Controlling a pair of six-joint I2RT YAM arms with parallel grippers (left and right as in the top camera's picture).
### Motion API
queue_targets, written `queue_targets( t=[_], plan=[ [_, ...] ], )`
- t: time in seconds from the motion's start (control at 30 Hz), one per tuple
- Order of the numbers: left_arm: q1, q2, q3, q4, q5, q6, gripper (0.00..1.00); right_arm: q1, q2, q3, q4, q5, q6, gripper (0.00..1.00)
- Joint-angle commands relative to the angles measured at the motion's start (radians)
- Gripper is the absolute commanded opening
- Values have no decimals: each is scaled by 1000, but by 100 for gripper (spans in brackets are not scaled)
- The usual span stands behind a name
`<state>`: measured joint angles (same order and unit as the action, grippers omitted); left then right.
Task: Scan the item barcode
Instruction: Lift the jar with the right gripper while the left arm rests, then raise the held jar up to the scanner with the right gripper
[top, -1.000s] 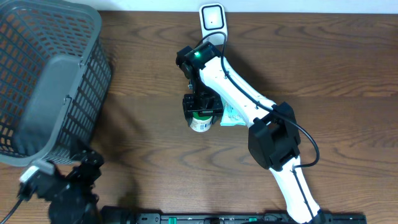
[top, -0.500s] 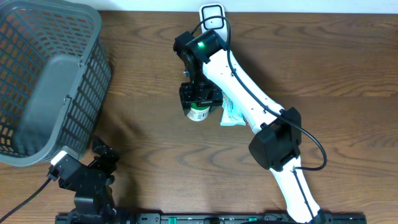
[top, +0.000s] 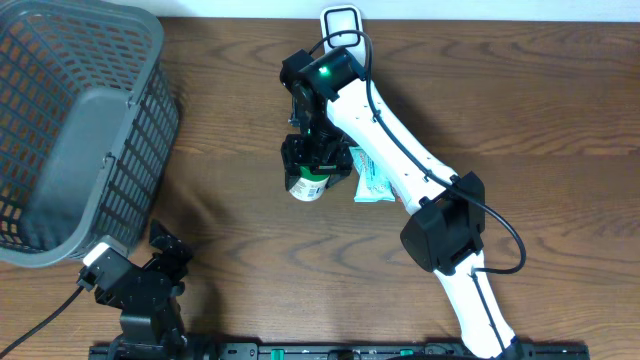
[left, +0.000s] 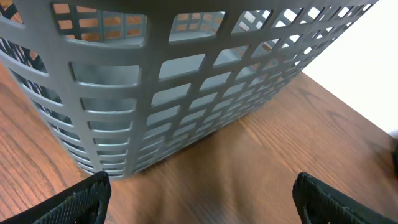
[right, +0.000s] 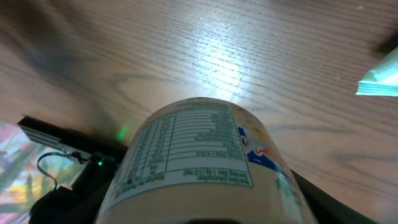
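Since a second ago the jar (top: 307, 184) has moved a little left and nearer the scanner (top: 341, 25), and it hangs below the scanner, lifted off the desk (top: 520, 110). The left arm has also swung in, well down-left of the scanner. The right gripper (top: 313, 168) is clamped on the jar, with its jaws part-way apart around the body. The left gripper (left: 206, 203) stands wide apart with nothing in it and faces the basket (left: 186, 81), far left of the scanner. A pouch (top: 371, 178) lies below the scanner, partly hidden by the right arm. In the right wrist view the jar's near end is cut off; small print shows, but no barcode can be made out.
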<state>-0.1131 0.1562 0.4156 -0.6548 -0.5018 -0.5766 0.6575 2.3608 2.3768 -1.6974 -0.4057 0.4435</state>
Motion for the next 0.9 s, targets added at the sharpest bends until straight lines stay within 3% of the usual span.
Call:
queue_targets(
  t=[0.0, 0.33, 0.67, 0.87],
  plan=[
    [-2, -3, 2, -3, -3, -5, 93, -11, -31, -2, -2, -65, 3, 64],
    [-2, -3, 2, -3, -3, -5, 93, -55, -45, -18, -1, -61, -42, 58],
    [-2, -3, 2, -3, -3, -5, 93, -189, -205, 45, 8, 200, -45, 56],
    [-2, -3, 2, -3, -3, -5, 93, -187, -361, 45, 43, 400, -45, 56]
  ],
)
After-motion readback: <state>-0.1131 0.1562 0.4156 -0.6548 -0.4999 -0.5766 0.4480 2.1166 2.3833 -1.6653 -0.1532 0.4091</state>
